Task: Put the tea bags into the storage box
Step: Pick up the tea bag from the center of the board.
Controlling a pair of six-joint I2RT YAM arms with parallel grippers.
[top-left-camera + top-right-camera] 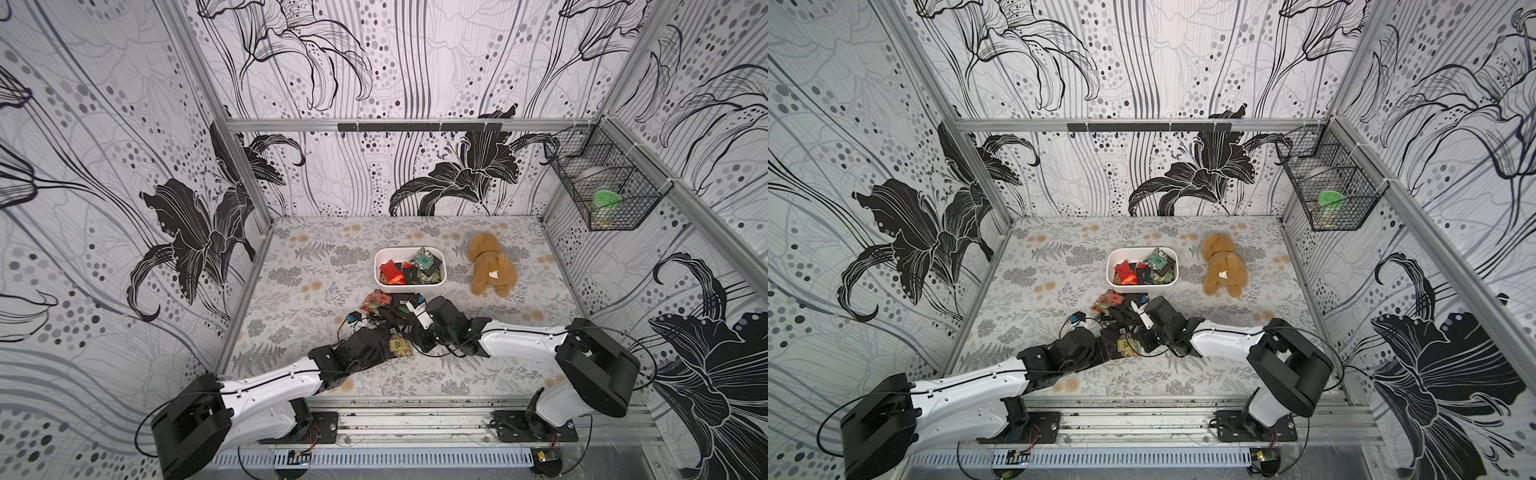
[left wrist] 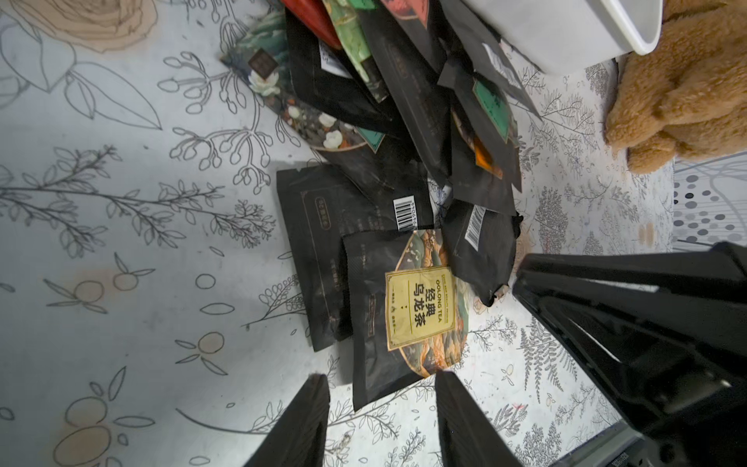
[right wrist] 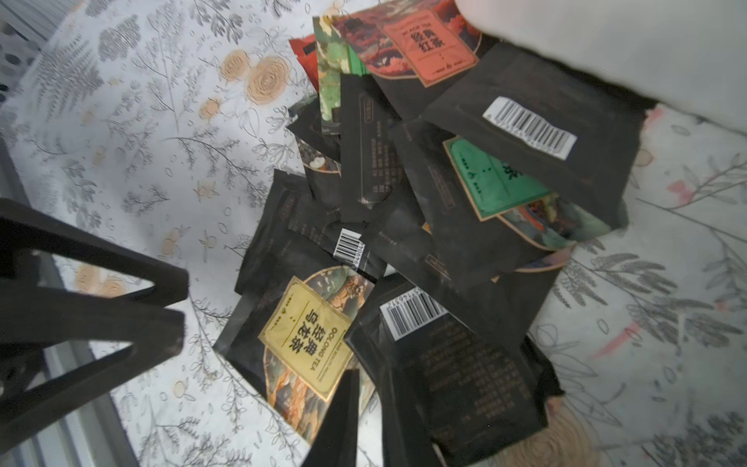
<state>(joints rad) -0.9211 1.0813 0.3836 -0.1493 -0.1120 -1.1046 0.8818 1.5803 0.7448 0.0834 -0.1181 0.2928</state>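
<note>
The shallow white plastic storage box point(image 1: 409, 286) sits mid-table on the leaf-printed tablecloth point(image 1: 311, 266), with black foil tea bags point(image 1: 415, 268) inside it. Just in front of it — toward the arms — a loose pile point(image 1: 376, 301) of more tea bags lies on the cloth. The left gripper point(image 2: 384, 420) and right gripper point(image 3: 370, 420) flank the pile's near edge. The tan plush toy point(image 1: 492, 266) lies right of the box; a black wire basket point(image 1: 602, 183) hangs on the right wall.

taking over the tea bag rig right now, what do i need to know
Left gripper: open, jaws either side of the yellow oolong sachet, nothing held.
Right gripper: nearly closed at the edge of a black barcoded sachet; grip unconfirmed.
Done: several tea bags lie in the storage box.
To do: the pile on the table in front of the box.
</note>
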